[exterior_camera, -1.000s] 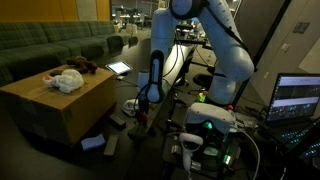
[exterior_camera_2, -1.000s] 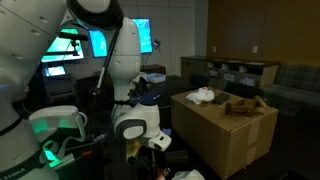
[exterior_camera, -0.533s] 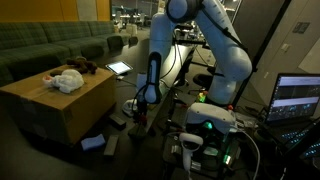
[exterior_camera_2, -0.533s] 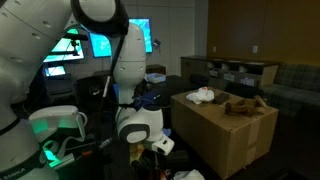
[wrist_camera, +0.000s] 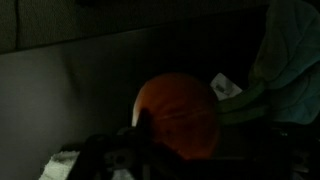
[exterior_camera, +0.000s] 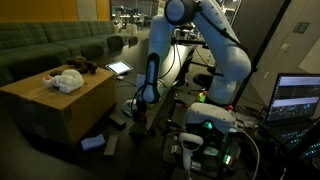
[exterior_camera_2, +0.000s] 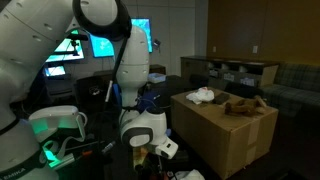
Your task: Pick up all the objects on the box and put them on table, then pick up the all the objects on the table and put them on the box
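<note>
- In an exterior view, at left of frame: the box (exterior_camera: 60, 110), brown cardboard, wide flat top up.
- On that top, toward the upper left: white fluffy toy (exterior_camera: 68, 81), with a brown toy (exterior_camera: 82, 67) just behind it near the far edge.
- Behind the box: green sofa (exterior_camera: 45, 42) across the upper left, and a tablet (exterior_camera: 119, 68) with a lit screen by the box's far corner.
- At centre: white arm (exterior_camera: 205, 40) bending down from the top, with the gripper (exterior_camera: 140, 110) low over the dark worktop (exterior_camera: 128, 140), right of the box and apart from it.
- Cannot tell how wide the jaws stand here, being too small and dark.
- Lower centre-left, on the worktop below the box's near corner: pale blue piece (exterior_camera: 92, 142), with a dark bar (exterior_camera: 110, 147) just beside it.
- At the right edge: laptop (exterior_camera: 297, 98), screen lit.
- In an exterior view, at right of frame: the box (exterior_camera_2: 225, 140), with the white fluffy toy (exterior_camera_2: 202, 96) and brown toy (exterior_camera_2: 240, 106) side by side on top, apart from each other.
- Filling the left half: the arm (exterior_camera_2: 100, 30), its wrist end low at centre, left of the box, with blue monitors (exterior_camera_2: 100, 42) behind.
- In the wrist view, very dark: red toy (wrist_camera: 178, 112), round and orange-red, at centre.
- At right: green cloth (wrist_camera: 285, 60).
- At the bottom, left of centre: dark gripper parts just below the toy. Cannot tell whether touching it; the jaws are nearly fully open.
</note>
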